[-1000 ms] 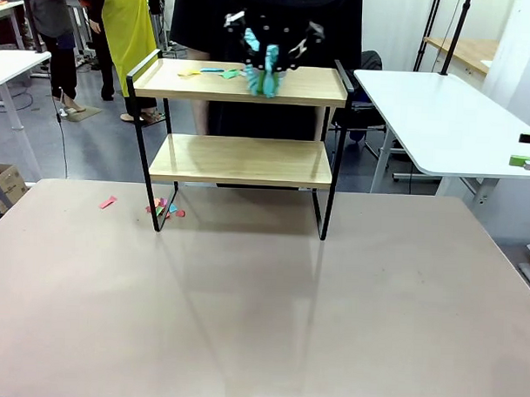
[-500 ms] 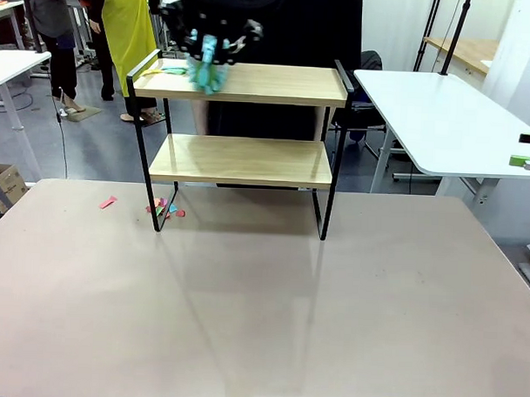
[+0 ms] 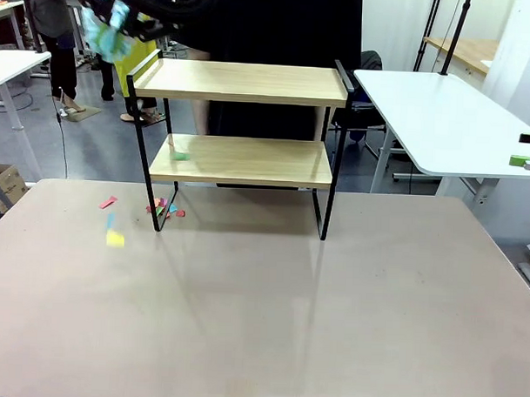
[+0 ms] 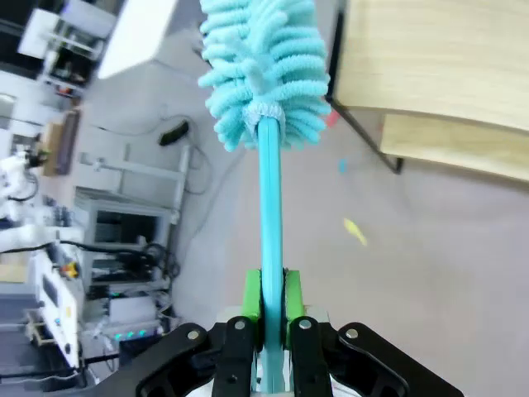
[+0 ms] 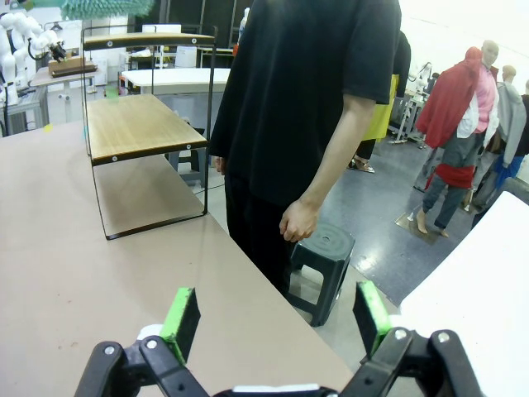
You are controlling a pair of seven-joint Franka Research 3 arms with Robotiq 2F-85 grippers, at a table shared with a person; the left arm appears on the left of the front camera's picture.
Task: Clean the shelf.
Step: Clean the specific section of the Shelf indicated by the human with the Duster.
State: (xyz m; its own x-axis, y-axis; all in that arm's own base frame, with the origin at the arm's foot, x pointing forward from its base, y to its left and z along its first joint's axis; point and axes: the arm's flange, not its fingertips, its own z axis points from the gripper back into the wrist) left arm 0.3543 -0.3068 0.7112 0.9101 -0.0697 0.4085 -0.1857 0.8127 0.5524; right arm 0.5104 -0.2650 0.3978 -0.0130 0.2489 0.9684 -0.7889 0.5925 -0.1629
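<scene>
— At the far edge of the beige table [image 3: 330, 323] stands the shelf [image 3: 243, 83], upright, top board bare, paper scraps [image 3: 164, 210] by its left legs. How will it handle for you?

— Light and stiff, likely, and easily tipped on those thin legs; steady it by a black end rail. Your left gripper [image 4: 273, 289] is clamped on the soft-headed teal duster [image 4: 263, 66], raised beyond the shelf's left end. Your right gripper [image 5: 277, 318] gapes wide, holding nothing.

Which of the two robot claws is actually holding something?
The left gripper: it is shut on the handle of a fluffy turquoise duster. The right gripper stands wide open with nothing in it.
</scene>
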